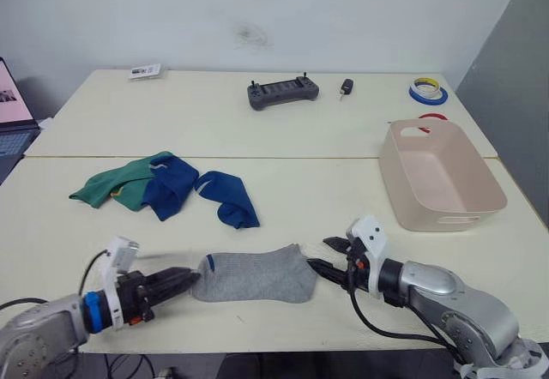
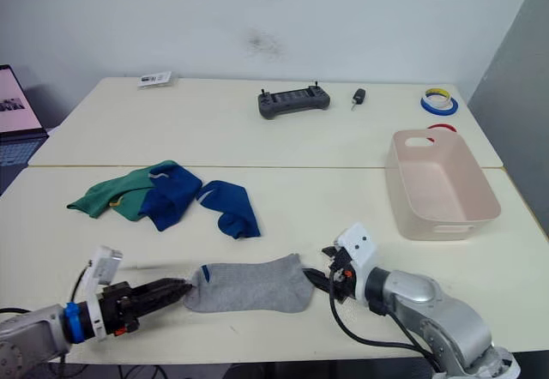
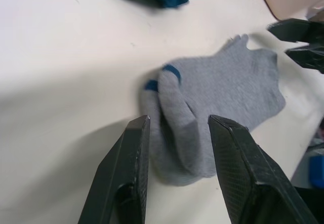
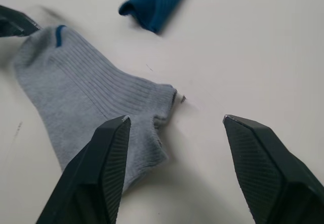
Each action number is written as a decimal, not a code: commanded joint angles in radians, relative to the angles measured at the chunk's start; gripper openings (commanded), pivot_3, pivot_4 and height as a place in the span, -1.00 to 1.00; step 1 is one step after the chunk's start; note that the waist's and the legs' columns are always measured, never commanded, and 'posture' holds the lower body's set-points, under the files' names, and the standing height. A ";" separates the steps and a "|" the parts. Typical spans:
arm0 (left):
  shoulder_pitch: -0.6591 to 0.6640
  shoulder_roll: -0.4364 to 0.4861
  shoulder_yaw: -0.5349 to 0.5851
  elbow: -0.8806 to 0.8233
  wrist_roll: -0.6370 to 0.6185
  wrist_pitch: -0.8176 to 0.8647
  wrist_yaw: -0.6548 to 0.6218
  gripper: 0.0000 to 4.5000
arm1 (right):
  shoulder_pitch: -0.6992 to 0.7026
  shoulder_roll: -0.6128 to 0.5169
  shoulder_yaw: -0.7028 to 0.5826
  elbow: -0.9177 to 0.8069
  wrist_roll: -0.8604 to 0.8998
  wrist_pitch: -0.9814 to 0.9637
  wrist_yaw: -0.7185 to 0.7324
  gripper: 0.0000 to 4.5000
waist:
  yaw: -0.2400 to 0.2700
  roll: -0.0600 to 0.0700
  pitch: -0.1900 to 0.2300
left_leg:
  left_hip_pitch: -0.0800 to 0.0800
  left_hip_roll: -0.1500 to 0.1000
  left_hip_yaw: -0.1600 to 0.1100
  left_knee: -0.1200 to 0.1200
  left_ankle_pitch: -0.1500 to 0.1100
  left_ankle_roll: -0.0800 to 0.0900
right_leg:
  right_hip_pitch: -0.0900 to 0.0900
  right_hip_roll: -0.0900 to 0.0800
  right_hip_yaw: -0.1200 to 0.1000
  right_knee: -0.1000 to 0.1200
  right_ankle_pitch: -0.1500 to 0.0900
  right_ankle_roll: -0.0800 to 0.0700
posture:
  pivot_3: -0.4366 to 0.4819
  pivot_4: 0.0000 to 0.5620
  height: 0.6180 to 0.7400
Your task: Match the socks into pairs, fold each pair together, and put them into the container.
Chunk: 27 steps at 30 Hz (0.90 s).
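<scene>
The grey sock (image 1: 253,277) is lying near the tabletop's (image 1: 292,207) front edge, the left tool (image 3: 174,158) gaping around its toe, the right tool (image 4: 174,148) spread empty at its cuff.

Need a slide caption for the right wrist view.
Open right pincer hovers at the grey sock cuff, with a blue sock beyond.

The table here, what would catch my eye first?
Probably the grey sock lying flat at the near edge, with the left gripper and the right gripper open at its two ends. Behind it lies a heap of green and blue socks, and the pink container sits empty to the right.
</scene>
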State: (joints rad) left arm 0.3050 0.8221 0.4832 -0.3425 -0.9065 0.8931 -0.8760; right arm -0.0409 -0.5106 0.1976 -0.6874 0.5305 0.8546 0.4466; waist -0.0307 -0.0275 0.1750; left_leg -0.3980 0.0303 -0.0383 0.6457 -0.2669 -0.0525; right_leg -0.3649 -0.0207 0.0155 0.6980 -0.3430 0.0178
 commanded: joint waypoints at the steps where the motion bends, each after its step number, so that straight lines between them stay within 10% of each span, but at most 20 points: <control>1: -0.070 0.054 0.049 0.014 -0.005 -0.038 -0.057 -0.16 | 0.003 -0.027 0.001 -0.058 -0.010 -0.082 0.059 0.40 | 0.001 0.000 0.000 | 0.000 0.000 0.000 0.000 0.000 0.000 | 0.000 0.000 0.000 0.000 0.000 0.000 | -0.05 -0.47 1.00; 10: -0.234 0.070 -0.297 -0.047 0.190 -0.212 -0.176 -1.00 | -0.097 0.048 0.241 0.108 -0.204 -0.241 0.084 -0.41 | -0.002 0.000 0.000 | 0.001 0.000 0.001 0.000 0.000 0.000 | 0.001 0.001 0.001 0.000 0.000 0.000 | -0.05 -0.47 1.00; 14: -0.234 0.026 -0.408 0.030 0.317 -0.344 -0.196 -1.00 | -0.148 0.100 0.315 0.212 -0.264 -0.290 0.114 -0.99 | -0.002 0.000 0.000 | 0.001 0.000 0.001 0.000 0.000 0.000 | 0.000 0.002 0.001 0.000 0.000 0.000 | -0.05 -0.47 1.00; 27: -0.180 -0.048 -0.487 0.156 0.458 -0.443 -0.161 -1.00 | -0.071 0.028 0.261 0.303 -0.384 -0.381 0.141 -0.99 | 0.004 0.001 -0.002 | 0.005 -0.001 0.000 0.001 0.000 0.000 | 0.007 0.000 0.000 -0.001 0.000 0.000 | -0.05 -0.47 1.00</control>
State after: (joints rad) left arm 0.0932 0.7706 0.0115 -0.2182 -0.4838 0.4401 -1.0419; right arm -0.1333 -0.4562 0.5111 -0.3816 0.1665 0.4745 0.6030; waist -0.0271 -0.0263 0.1732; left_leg -0.3910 0.0298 -0.0381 0.6461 -0.2672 -0.0520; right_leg -0.3556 -0.0205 0.0153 0.6961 -0.3430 0.0179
